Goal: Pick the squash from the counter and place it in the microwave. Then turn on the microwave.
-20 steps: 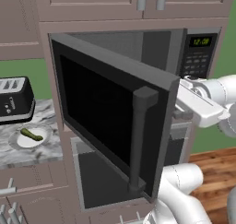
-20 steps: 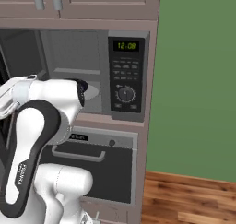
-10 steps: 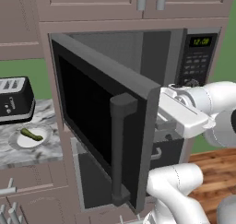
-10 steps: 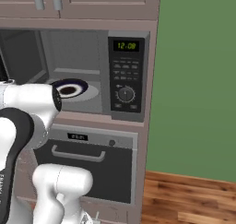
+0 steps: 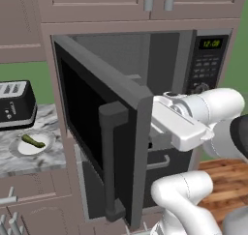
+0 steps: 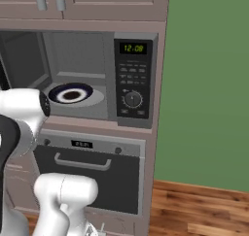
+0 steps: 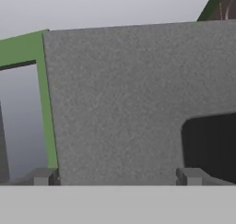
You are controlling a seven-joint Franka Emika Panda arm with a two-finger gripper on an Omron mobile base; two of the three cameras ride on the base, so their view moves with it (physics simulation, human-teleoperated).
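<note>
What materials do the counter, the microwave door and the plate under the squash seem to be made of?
The counter looks like polished stone, perhaps marble: grey-and-white veining. The microwave door looks like matte dark grey metal or plastic around a glossy black pane, probably glass. The plate under the squash looks like smooth white ceramic, though plastic is possible.

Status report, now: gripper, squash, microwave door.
Gripper open, empty, close against inner face of microwave door. Squash on white plate on counter. Microwave open, dish inside.
</note>
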